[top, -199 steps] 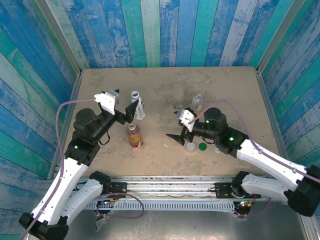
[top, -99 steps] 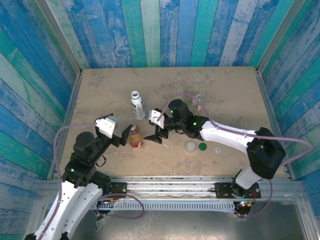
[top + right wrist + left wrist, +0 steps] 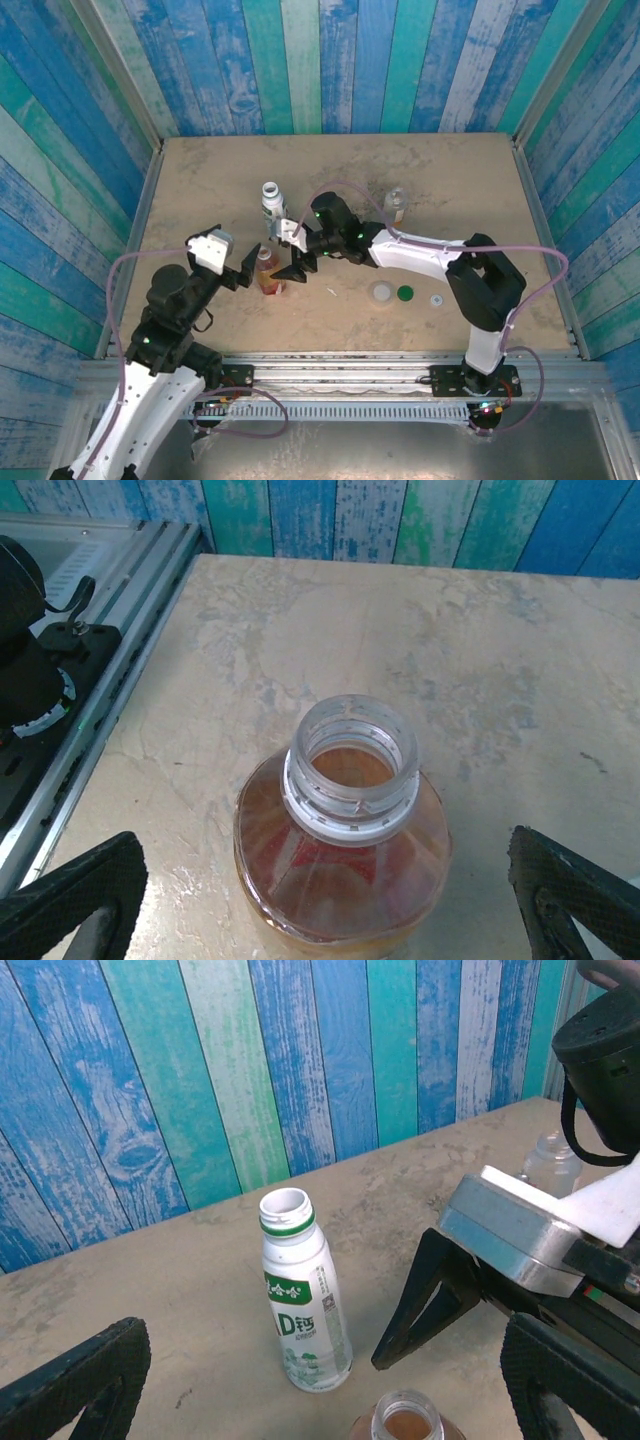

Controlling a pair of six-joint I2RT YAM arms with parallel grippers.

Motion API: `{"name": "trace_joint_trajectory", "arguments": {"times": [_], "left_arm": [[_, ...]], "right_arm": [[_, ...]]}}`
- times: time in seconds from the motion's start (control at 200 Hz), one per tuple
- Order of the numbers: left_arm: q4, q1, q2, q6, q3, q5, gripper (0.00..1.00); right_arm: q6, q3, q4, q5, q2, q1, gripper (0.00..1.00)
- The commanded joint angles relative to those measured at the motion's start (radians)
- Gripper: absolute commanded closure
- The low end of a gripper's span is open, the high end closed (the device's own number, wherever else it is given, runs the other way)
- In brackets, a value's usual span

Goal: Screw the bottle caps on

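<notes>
The bottle caps (image 3: 405, 293) lie loose in a row on the surface (image 3: 450, 180), right of centre in the overhead view, none on a bottle. The amber bottle (image 3: 345, 830) stands open-necked left of centre. The right claw (image 3: 298, 256) is spread wide facing it without touching, and the left claw (image 3: 238, 272) is released just to its left. With both claws crowding one bottle, a finger could clip it and spill liquid, or topple the white-labelled bottle (image 3: 300, 1310) just behind.
</notes>
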Motion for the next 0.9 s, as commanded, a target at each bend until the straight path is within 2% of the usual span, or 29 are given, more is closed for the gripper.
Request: {"name": "trace_joint_trajectory", "arguments": {"times": [0.0,0.361,0.571,0.751,0.897], "left_arm": [[0.029,-0.001,0.012,0.012,-0.011,0.019,0.06],[0.026,0.000,0.013,0.017,-0.014,0.040,0.06],[0.029,0.000,0.013,0.020,-0.018,0.052,0.06],[0.027,0.000,0.013,0.022,-0.019,0.060,0.06],[0.029,0.000,0.012,0.024,-0.022,0.069,0.06]], "right_arm": [[0.000,0.041,-0.008,-0.052,0.035,0.016,0.07],[0.004,0.085,-0.008,-0.080,0.113,0.027,0.25],[0.009,0.085,0.002,-0.072,0.120,0.028,0.32],[0.020,0.076,0.023,-0.068,0.126,0.027,0.44],[0.023,0.062,0.024,-0.052,0.109,0.026,0.47]]}}
